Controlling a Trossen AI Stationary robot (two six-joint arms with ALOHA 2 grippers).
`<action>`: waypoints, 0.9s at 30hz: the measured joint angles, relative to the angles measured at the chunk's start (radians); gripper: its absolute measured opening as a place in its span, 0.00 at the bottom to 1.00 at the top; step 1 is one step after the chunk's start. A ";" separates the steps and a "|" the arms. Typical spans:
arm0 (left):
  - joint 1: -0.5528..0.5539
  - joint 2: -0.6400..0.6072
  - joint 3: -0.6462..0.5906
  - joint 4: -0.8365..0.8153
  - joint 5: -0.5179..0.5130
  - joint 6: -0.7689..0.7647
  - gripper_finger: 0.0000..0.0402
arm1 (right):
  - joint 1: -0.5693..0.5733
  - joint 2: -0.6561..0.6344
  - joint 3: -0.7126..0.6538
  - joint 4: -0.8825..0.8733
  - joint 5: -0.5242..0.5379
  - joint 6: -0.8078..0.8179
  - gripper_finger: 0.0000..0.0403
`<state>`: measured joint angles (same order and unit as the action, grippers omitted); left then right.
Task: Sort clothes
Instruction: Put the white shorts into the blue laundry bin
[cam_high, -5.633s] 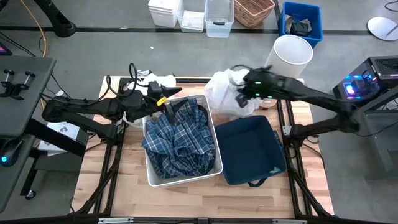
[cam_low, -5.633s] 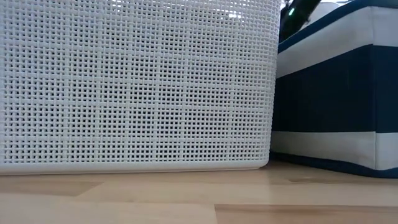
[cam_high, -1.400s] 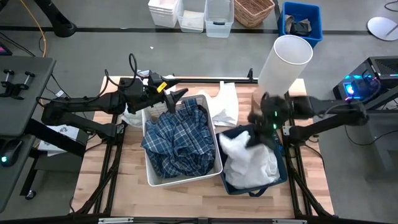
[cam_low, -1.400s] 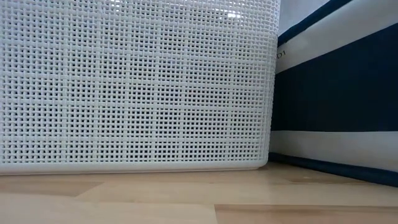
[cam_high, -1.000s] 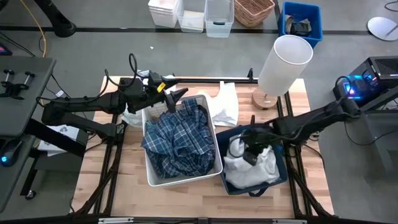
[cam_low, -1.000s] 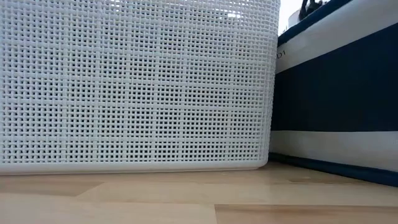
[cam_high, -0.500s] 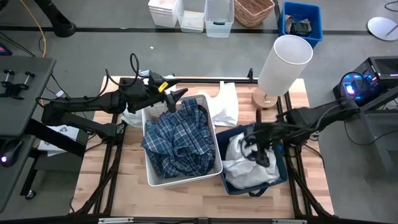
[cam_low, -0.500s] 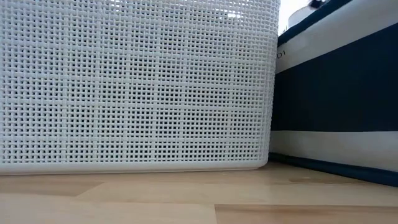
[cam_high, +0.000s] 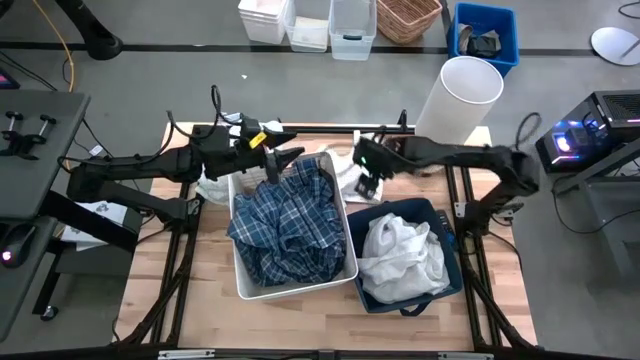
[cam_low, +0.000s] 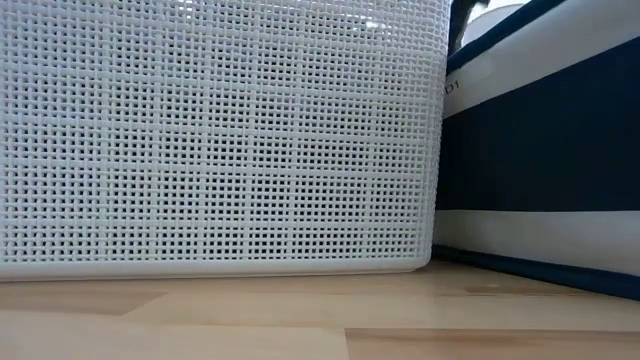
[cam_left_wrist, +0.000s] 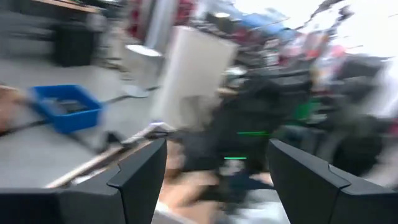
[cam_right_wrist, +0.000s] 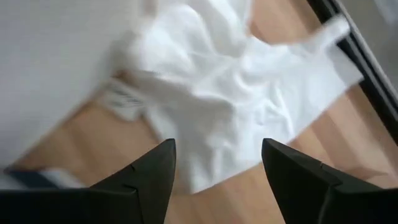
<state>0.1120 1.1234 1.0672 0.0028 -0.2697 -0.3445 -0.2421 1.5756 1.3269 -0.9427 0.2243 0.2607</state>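
Note:
A blue-and-white plaid shirt (cam_high: 290, 225) fills the white plastic bin (cam_high: 243, 285). A white garment (cam_high: 402, 258) lies heaped in the navy blue bin (cam_high: 442, 215). Another white garment (cam_high: 360, 172) lies flat on the table behind the bins; it also shows in the right wrist view (cam_right_wrist: 211, 99). My right gripper (cam_high: 366, 178) hovers open above it, its fingers (cam_right_wrist: 152, 177) apart and empty. My left gripper (cam_high: 284, 158) is open above the white bin's far rim, empty (cam_left_wrist: 214, 180). More white cloth (cam_high: 215, 187) lies left of the white bin.
A white cylinder (cam_high: 457, 100) on a wooden base stands at the table's far right corner. The low view shows only the white bin's lattice wall (cam_low: 220, 130) and the navy bin's striped wall (cam_low: 545, 150). Boxes and a basket stand on the floor beyond the table.
My right gripper has risen out of the navy bin, leaving the white garment heaped there, and has swung toward the table's far edge and left, over the white garment lying flat on the table.

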 joint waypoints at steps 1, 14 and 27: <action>0.000 -0.003 0.000 0.018 0.043 -0.015 0.66 | -0.036 0.025 0.000 0.004 -0.024 -0.014 0.58; -0.002 -0.117 0.000 0.085 0.204 -0.073 0.66 | -0.192 0.327 0.000 0.170 -0.200 -0.055 0.58; -0.001 -0.136 0.000 0.018 0.162 -0.038 0.66 | -0.181 0.391 -0.004 0.035 -0.198 -0.212 0.05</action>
<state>0.1108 0.9874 1.0676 0.0212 -0.1074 -0.3827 -0.4229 1.9667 1.3228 -0.9072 0.0265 0.0482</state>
